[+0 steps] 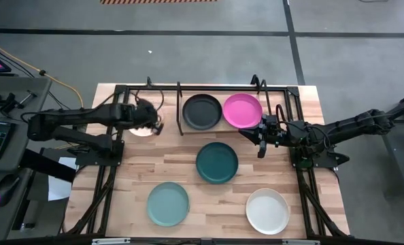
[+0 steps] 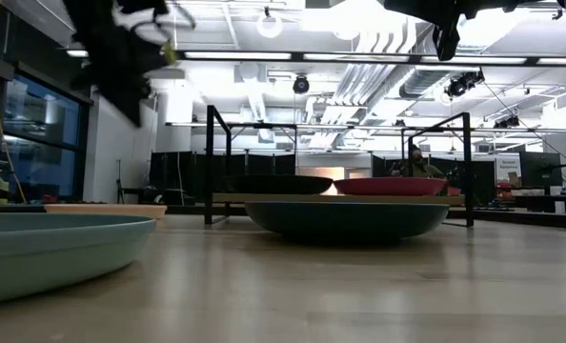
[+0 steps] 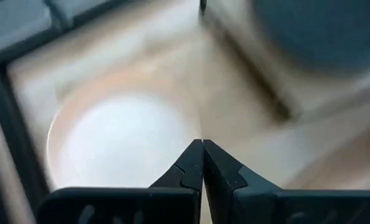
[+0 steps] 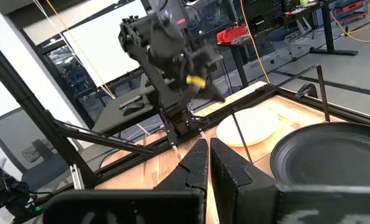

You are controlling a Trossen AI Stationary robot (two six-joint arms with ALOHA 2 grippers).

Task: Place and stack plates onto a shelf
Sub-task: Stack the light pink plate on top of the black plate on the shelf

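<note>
The black plate (image 1: 202,111) and the magenta plate (image 1: 243,110) lie side by side on the shelf (image 1: 181,109). The pale pink plate (image 1: 141,129) rests on the table left of the shelf. My left gripper (image 1: 156,124) hovers shut over its right rim, and the left wrist view shows the pink plate (image 3: 116,143) beneath the shut fingertips (image 3: 202,143). My right gripper (image 1: 259,148) is shut and raised just right of the magenta plate. The dark teal plate (image 1: 217,162), light teal plate (image 1: 168,204) and white plate (image 1: 268,211) lie flat on the table.
A larger black frame (image 1: 113,163) edges the table on both sides. The shelf's upright end bars (image 2: 207,162) stand at the far part of the table. Bare wood shows between the dark teal plate and the table's right edge.
</note>
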